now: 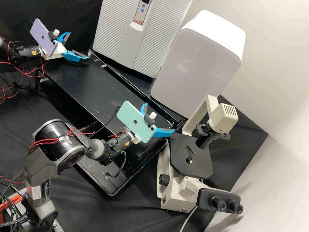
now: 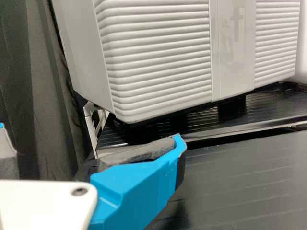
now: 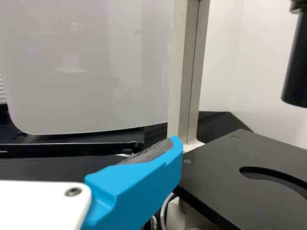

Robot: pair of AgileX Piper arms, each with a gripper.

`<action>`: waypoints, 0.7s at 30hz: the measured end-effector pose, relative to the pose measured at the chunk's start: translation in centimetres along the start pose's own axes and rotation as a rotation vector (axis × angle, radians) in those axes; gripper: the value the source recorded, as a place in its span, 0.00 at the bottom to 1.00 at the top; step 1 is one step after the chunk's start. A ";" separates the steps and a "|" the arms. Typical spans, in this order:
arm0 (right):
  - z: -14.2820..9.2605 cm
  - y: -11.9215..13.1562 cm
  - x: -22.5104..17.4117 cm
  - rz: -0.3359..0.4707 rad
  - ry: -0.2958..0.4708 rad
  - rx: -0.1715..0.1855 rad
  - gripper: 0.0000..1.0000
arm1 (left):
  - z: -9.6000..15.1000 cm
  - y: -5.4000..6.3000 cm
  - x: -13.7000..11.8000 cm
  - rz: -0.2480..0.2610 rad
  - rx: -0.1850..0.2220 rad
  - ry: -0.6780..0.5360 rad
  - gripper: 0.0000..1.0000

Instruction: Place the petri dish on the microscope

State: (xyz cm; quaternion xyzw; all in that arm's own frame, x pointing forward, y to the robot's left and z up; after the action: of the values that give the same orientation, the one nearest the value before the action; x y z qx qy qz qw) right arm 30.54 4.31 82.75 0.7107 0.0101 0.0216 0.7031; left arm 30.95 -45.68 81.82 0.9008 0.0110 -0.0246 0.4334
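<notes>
Petri dish placement looks undone, the microscope stage (image 1: pixel 201 162) awaiting it; left pincer (image 1: pixel 79 45) apart, by the counter's (image 1: pixel 93 91) far-left corner; right pincer (image 1: pixel 161 117) apart, near the microscope-side corner.

Pretty basic corner tbh: plain off-white walls (image 1: pixel 273 58), black cloth (image 1: pixel 112 209) draped below, and a dark curtain (image 2: pixel 48 72) hanging beside a ribbed pale appliance housing (image 1: pixel 112 29). Next to that there's a rounded white cabinet (image 1: pixel 199 64), its glossy front catching soft reflections.
</notes>
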 end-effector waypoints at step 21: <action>-0.4 0.3 -3.1 0.035 0.039 -0.001 1.00 | 0.0 0.0 0.0 0.000 0.000 0.000 1.00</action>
State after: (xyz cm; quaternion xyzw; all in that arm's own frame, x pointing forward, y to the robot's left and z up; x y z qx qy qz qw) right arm 27.39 4.59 83.03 0.7099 0.0114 0.0477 0.7026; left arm 30.95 -45.68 81.82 0.9008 0.0110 -0.0246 0.4334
